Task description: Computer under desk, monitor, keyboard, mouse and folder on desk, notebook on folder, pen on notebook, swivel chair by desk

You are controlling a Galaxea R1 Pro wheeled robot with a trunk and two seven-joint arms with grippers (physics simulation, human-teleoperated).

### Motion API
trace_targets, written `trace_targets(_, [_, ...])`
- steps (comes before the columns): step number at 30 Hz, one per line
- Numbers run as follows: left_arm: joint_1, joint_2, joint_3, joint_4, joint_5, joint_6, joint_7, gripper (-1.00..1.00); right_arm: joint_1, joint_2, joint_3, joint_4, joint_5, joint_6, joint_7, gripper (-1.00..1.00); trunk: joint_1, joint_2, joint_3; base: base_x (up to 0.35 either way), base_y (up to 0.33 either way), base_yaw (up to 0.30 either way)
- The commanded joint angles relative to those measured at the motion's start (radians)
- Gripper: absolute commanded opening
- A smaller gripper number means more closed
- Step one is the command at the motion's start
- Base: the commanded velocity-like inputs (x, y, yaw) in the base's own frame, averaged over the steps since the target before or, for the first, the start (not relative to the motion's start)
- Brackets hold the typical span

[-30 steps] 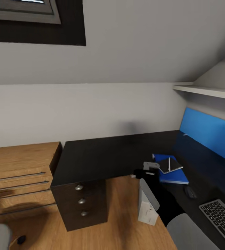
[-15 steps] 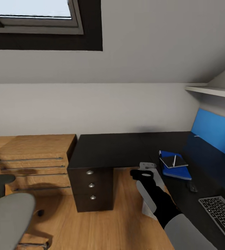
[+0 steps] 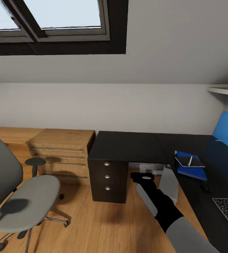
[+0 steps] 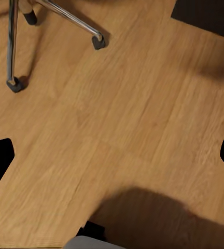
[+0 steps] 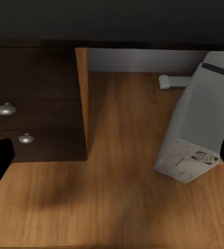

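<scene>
My jaws gape wide, holding nothing; stack (image 3: 189, 163) done, chair (image 3: 26, 196) waits at eight o'clock for pushing deskward (image 3: 128, 146).

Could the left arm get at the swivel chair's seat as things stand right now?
Probably yes. The swivel chair stands in the open on the wood floor on the robot's left, apart from the desk, and nothing lies between. The left wrist view looks down on its wheeled legs, so the arm seems near.
</scene>
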Motion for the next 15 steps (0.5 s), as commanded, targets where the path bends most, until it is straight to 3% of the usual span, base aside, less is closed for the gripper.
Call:
trace_targets(1, [0.0, 0.0, -0.004, -0.001, 0.01, -0.006, 0.007, 1.0, -0.001, -0.001, 0.004, -0.001, -0.009, 0.002, -0.009, 1.0, 0.0, -0.001, -0.001, -0.047, 0.0, 0.285])
trace_targets(5, [0.0, 0.0, -0.003, -0.001, 0.008, -0.007, 0.008, 1.0, -0.001, 0.0, 0.005, -0.001, -0.008, 0.002, -0.009, 1.0, 0.0, -0.001, -0.001, -0.027, 0.0, 0.285])
trace_targets(9, [0.0, 0.0, -0.003, -0.001, 0.007, -0.007, 0.008, 1.0, -0.001, -0.001, 0.008, -0.001, -0.008, 0.002, -0.009, 1.0, -0.015, 0.027, 0.012, -0.009, 0.0, 0.285])
trace_targets(15, [0.0, 0.0, -0.003, -0.001, 0.009, -0.005, 0.009, 1.0, -0.001, 0.0, 0.06, 0.013, -0.008, -0.045, -0.008, 1.0, -0.038, 0.069, 0.03, -0.002, 0.0, 0.285])
